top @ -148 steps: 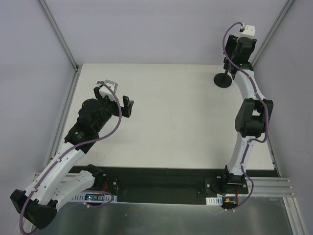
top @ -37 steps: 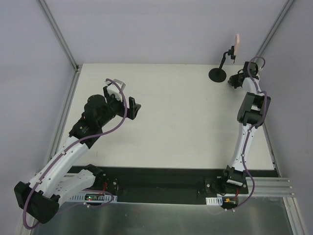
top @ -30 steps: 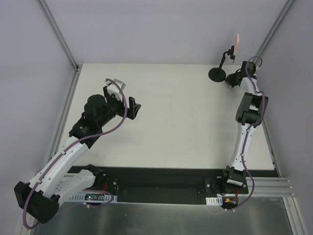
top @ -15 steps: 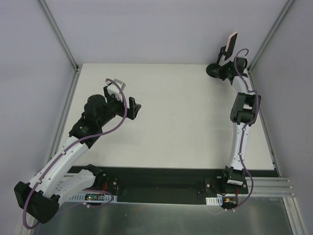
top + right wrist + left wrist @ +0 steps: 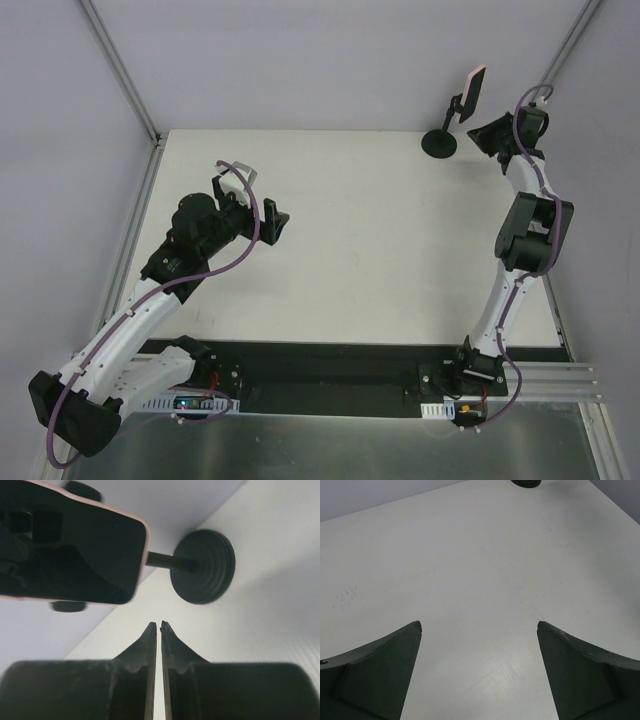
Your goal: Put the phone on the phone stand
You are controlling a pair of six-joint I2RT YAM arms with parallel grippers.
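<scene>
While the phone [image 5: 474, 88] sits on the phone stand [image 5: 441, 143] at the overhead view's upper right, the right gripper [image 5: 159, 625] hangs just beside it, jaws pressed together on nothing. Best drawn straight clear of the post. The phone's long axis tilts up-right, its dark screen facing that wrist camera. The left gripper [image 5: 479, 627] is spread wide and empty.

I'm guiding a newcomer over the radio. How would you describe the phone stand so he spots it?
Go to the far right corner of the table, beside the right gripper. The stand is a black round disc with a thin post; unlike the gripper, it carries the pink-edged phone on top.
</scene>
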